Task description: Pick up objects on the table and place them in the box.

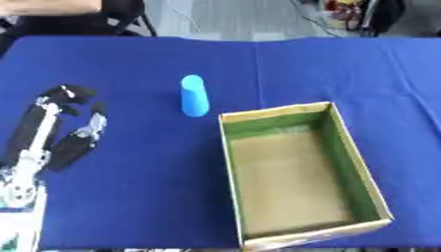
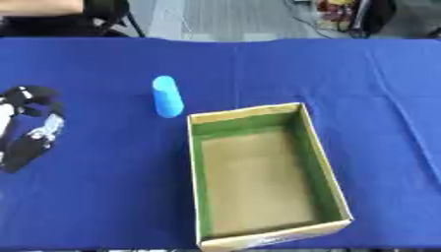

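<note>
Blue cloth covered the whole surface [image 1: 129, 197], and on it I counted one object to collect: a single light-blue cylinder [image 1: 195, 96], standing upright, just beyond the far-left corner of the box [image 1: 370, 197] but apart from its wall. One box was present, cardboard outside with green inner walls, open at the top and holding nothing I could see; its long axis ran away from me, leaving the opening clear from above. My left hand [image 1: 53, 133] lay at the left side, well apart from the cylinder, my fingers [image 1: 82, 140] extended and relaxed, holding nothing. My right hand appeared in neither view. I judged the task not yet begun: the cylinder remained outside the box, and the left hand was the nearer to reach it.
</note>
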Robot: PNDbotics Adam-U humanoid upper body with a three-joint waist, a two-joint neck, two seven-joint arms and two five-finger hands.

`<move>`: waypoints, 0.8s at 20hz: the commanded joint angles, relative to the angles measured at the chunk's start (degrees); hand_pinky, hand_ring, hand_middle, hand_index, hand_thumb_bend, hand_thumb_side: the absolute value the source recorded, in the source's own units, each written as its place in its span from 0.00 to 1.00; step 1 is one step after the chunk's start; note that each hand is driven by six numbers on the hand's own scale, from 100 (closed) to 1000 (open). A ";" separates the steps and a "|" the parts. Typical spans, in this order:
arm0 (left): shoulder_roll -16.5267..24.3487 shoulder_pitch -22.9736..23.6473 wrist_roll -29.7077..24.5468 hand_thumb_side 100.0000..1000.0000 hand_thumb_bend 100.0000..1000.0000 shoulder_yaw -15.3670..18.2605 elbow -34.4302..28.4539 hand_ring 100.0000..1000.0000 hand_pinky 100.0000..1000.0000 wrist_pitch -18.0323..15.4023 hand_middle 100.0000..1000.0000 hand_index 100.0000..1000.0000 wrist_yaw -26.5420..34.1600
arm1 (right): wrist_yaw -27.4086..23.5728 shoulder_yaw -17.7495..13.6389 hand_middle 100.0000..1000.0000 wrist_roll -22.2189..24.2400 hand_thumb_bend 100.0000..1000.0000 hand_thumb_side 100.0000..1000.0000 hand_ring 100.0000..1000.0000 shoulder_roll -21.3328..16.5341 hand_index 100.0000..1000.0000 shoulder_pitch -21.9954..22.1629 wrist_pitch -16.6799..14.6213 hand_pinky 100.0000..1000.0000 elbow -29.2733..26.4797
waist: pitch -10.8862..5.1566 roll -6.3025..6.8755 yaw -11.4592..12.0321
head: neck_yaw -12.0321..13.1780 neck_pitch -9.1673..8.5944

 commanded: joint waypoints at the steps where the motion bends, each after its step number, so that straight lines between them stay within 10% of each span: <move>1: 1.09 -1.64 0.05 0.64 1.00 0.31 -1.19 0.81 0.65 0.42 0.77 0.78 -1.59 | 0.24 -0.59 0.85 0.10 0.00 0.82 0.72 -0.52 0.94 -0.57 0.23 0.81 -1.21 | -0.57 0.08 -0.11 | -0.74 -0.04; 5: 4.75 -6.60 -0.42 0.68 1.00 -0.53 0.02 0.95 0.80 1.53 0.91 0.90 -6.07 | 0.26 -0.51 0.85 0.26 0.00 0.83 0.72 -0.64 0.94 -0.46 0.31 0.81 -1.21 | -0.83 0.26 -0.32 | -0.69 0.18; 16: 12.57 -28.97 -3.49 0.73 1.00 -6.97 20.34 0.91 0.85 -1.59 0.89 0.94 -13.96 | -0.09 -0.16 0.85 0.82 0.00 0.83 0.72 -0.85 0.94 -0.37 0.41 0.81 -1.21 | -1.23 0.59 -1.45 | -0.28 -0.43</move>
